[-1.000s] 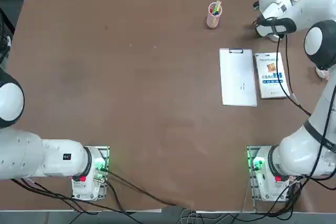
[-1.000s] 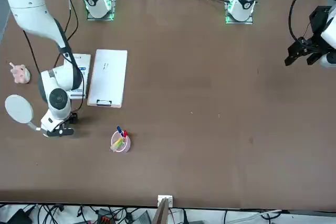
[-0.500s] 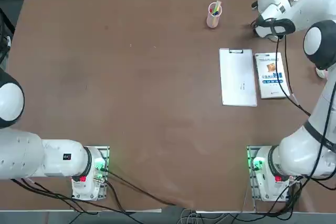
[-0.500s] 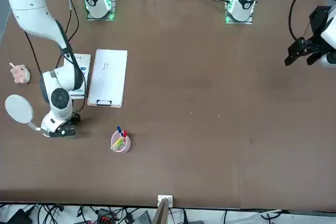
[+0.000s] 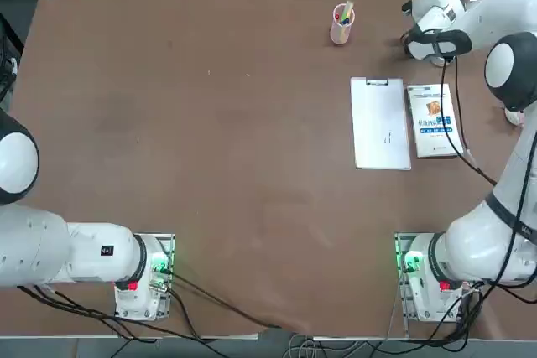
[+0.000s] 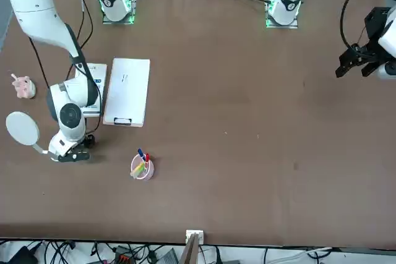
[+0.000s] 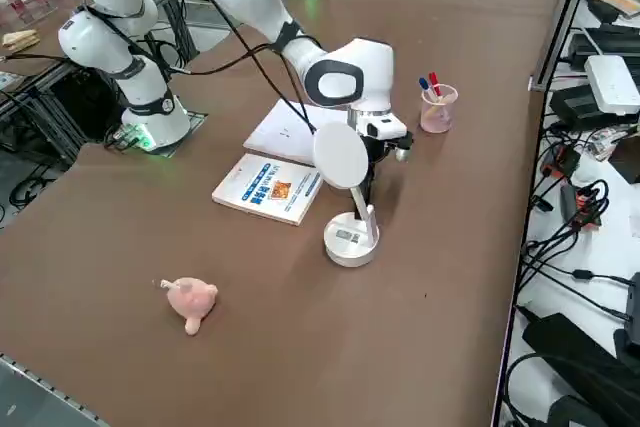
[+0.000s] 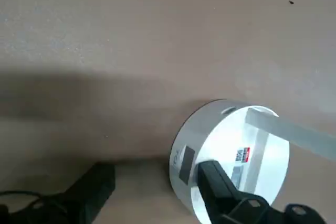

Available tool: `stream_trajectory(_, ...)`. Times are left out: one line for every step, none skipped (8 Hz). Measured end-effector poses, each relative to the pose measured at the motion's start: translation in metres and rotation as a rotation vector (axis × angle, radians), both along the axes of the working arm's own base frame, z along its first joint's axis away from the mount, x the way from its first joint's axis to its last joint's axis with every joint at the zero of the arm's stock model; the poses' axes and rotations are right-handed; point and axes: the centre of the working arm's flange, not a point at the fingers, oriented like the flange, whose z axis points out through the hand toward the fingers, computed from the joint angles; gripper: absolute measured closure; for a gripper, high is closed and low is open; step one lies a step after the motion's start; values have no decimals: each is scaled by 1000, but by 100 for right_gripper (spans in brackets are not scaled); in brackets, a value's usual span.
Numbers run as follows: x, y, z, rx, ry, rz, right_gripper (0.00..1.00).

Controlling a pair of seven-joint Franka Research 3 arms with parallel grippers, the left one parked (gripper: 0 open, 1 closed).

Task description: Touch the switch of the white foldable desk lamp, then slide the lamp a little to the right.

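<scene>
Across the brown tabletop [image 7: 260, 337], strewn with few objects, look to the far right area for the foldable desk lamp [image 7: 352, 247]. Upright on a round disc base, with a flat oval head [image 6: 23, 128] raised toward the robot's right, over a thin arm.

Right beside that base, see the right gripper [image 8: 157, 187]: fingers spread well apart, clamped on nothing. With one fingertip [image 8: 212, 182] overlapping the disc in the wrist view, cannot tell contact from a near miss. Probably placed so low to reach a switch on the base; dark patch [image 8: 186, 165] on the side wall possibly a candidate, but not certain.

Placed on the lamp's left, also handy for a rightward push later. Best to press lightly first, then slide low against the base, to avoid tipping. Worth minding the raised head too.

Nearer the robot, the pink pig figurine [image 7: 190, 299], likely off the sliding line. On the other side, a pen cup [image 6: 142, 168], a clipboard [image 5: 379, 123] and a white booklet [image 5: 432, 119], all outside the likely push.
</scene>
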Motion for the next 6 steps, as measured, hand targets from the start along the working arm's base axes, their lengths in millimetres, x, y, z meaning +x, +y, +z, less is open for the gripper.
stream_trajectory(1,0,1,-5,3,-2,0)
stream_trajectory(3,2,6,-21,11,-5,0)
stream_trajectory(9,6,15,-50,29,-8,0)
stream_trajectory(13,12,26,-88,59,-9,0)
stream_trajectory(19,21,42,-133,105,12,0)
stream_trajectory(24,30,63,-176,168,63,0)
